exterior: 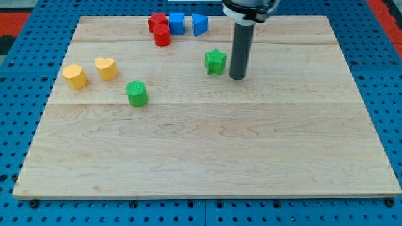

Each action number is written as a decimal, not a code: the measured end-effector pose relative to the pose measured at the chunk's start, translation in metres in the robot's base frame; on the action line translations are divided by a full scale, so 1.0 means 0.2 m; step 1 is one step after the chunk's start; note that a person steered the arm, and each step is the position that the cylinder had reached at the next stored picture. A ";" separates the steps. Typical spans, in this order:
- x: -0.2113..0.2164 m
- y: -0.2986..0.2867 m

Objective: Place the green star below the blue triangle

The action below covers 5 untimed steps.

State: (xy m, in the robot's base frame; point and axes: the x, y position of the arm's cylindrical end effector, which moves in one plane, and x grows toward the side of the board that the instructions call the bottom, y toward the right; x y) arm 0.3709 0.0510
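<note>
One green star (215, 61), upper-middle of board (201, 157), below and slightly right of blue triangle (200, 24), well apart. Tip (237, 77) just right of star, not touching, holding nothing. Likely needs push toward view's left and up.

My arm comes down from the view's top, a bit right of the middle. Only its round black and white end shows there. A straight dark rod hangs from it, standing upright. My tip (237, 77) sits low at the rod's very end, down at the table top.
</note>
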 end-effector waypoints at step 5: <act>-0.28 -0.37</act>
State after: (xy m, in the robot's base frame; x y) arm 0.3153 -0.0231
